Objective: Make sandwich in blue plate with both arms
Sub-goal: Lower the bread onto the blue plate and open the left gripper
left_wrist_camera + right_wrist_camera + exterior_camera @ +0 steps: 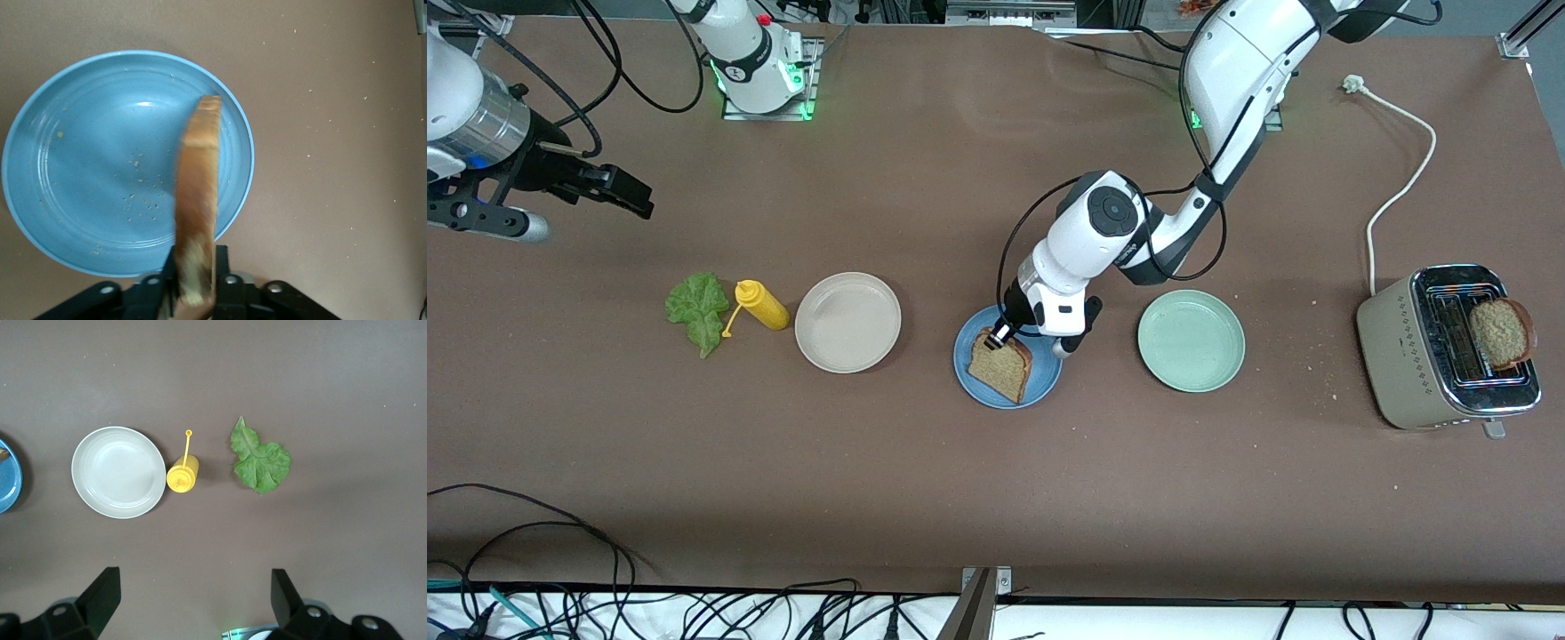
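From the front camera, a brown surface (996, 498) carried, from the right arm's end to the left arm's, a lettuce leaf (698, 310), a yellow bottle (759, 305), a beige plate (847, 322), a blue plate (1049, 378), a green plate (1191, 340) and a toaster (1414, 356) with a slice of bread (1501, 333) sticking out of its slot. The left gripper (1000, 335) was down over the blue plate with a first slice (1003, 366) at its tip, leaning into the plate, probably being set down as the sandwich base. The right gripper (618, 188) waited in the air over bare surface near its own end, not far from the lettuce it would likely fetch. The left wrist view showed the slice (198, 200) edge-on and blurred over the crumb-dotted blue plate (80, 153), its end between the jaws; whether they were gripping it or letting go could not be told. The right wrist view showed the right jaws spread wide and empty above the surface, with the lettuce (259, 460), bottle (182, 476) and beige plate (119, 472) lying in a row.
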### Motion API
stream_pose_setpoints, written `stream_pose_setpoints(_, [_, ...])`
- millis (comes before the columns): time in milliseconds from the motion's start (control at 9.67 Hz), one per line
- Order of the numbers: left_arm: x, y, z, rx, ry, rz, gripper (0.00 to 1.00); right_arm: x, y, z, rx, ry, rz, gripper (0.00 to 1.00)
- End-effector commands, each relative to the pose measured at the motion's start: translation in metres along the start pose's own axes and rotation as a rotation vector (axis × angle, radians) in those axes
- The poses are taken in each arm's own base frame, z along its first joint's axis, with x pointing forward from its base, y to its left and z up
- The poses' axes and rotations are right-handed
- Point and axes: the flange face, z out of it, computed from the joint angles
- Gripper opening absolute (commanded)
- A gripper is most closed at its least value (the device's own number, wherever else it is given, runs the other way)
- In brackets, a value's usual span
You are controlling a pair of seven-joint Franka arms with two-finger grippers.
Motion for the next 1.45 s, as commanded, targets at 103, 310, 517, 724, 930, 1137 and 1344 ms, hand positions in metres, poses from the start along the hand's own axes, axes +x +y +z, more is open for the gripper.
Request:
stream_pose_setpoints(103, [0.005,0.001,0.002,0.009,0.025,0.002,0.7,-0.01,0.02,-0.022,0.007,0.035,0.041,1.0])
stream_pose_setpoints(310, [0.008,-0.006,0.004,0.08,0.029,0.011,0.76,-0.012,0.02,-0.026,0.019,0.058,0.043,1.0])
stream_pose_setpoints(517, [0.011,-0.014,0.008,0.16,0.046,0.074,0.9,-0.01,0.024,-0.029,0.03,0.068,0.052,1.0])
stream_pose_setpoints(724, [0.009,-0.022,0.012,0.238,0.04,0.138,1.0,-0.011,0.024,-0.037,0.103,0.056,0.062,1.0])
stream_pose_setpoints(930, [0.01,-0.032,0.012,0.336,0.028,0.197,1.0,-0.009,0.033,-0.038,0.169,0.037,0.079,1.0])
stream_pose_setpoints(1137, [0.026,-0.038,0.003,0.434,0.018,0.215,1.0,-0.006,0.02,-0.026,0.114,0.026,0.041,1.0])
stream_pose_setpoints(1344, [0.054,-0.031,-0.044,0.524,0.007,0.24,1.0,-0.006,0.019,-0.025,0.09,0.03,0.032,1.0])
